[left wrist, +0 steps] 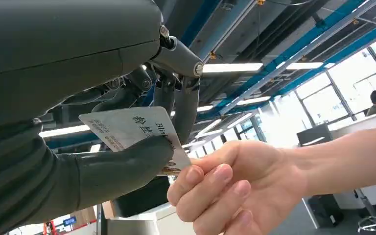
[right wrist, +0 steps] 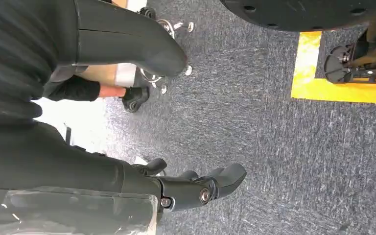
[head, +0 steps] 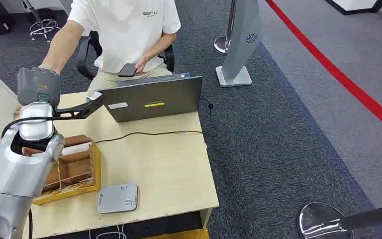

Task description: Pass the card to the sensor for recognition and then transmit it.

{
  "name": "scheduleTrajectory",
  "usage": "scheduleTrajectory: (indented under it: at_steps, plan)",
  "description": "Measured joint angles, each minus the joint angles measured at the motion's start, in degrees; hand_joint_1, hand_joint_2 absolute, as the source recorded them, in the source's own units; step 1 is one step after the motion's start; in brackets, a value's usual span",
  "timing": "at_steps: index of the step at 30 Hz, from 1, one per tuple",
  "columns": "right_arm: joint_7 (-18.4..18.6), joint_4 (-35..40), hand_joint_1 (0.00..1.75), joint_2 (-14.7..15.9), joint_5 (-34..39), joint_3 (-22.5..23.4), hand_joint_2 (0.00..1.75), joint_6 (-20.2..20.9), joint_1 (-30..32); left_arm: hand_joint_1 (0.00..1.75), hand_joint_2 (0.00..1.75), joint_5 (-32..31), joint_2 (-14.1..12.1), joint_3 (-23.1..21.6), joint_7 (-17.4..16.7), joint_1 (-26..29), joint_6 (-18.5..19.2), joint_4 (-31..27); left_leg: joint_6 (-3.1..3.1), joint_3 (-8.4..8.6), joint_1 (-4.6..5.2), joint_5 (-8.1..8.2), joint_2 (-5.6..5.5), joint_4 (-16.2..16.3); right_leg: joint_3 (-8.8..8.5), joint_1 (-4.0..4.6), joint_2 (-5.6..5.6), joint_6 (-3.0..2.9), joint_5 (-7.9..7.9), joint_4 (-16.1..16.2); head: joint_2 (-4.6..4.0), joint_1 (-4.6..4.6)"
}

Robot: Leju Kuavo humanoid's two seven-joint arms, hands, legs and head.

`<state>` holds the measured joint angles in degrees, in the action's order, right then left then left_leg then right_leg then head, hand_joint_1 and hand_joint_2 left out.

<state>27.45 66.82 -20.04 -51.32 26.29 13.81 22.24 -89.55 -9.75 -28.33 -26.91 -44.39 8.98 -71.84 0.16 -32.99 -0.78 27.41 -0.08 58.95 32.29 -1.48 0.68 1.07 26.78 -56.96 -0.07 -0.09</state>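
A white card [left wrist: 127, 128] with printed text is pinched between the thumb and fingers of my left hand [left wrist: 132, 98]. A person's hand [left wrist: 230, 186] grips the card's lower corner at the same time. In the head view my left hand [head: 39, 85] is raised above the table's far left corner, and the seated person's arm reaches to it. The grey flat sensor [head: 118, 198] lies near the table's front edge, well below and in front of that hand. My right hand [right wrist: 196, 188] hangs over the carpet, fingers apart and holding nothing.
A wooden compartment box [head: 72, 169] sits on the light table [head: 164, 159] beside my left arm. A grey laptop [head: 154, 98] stands at the far edge, with a black cable [head: 154, 133] across the table. The person holds a phone [head: 128, 69]. A grey stand [head: 238, 45] is on the carpet.
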Motion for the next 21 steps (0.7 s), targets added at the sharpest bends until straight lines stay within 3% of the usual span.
scheduleTrajectory:
  at_steps: [21]
  plan:
    - [0.0,0.0,0.0,0.0,0.1,0.0,1.75,0.1,0.0,1.75,1.75,0.0,0.0,0.0,0.1,0.0,0.1,0.0,0.0,0.0,0.01,0.0,0.0,0.0,0.01,0.0,0.0,0.0,0.0,0.0,0.0,0.0]
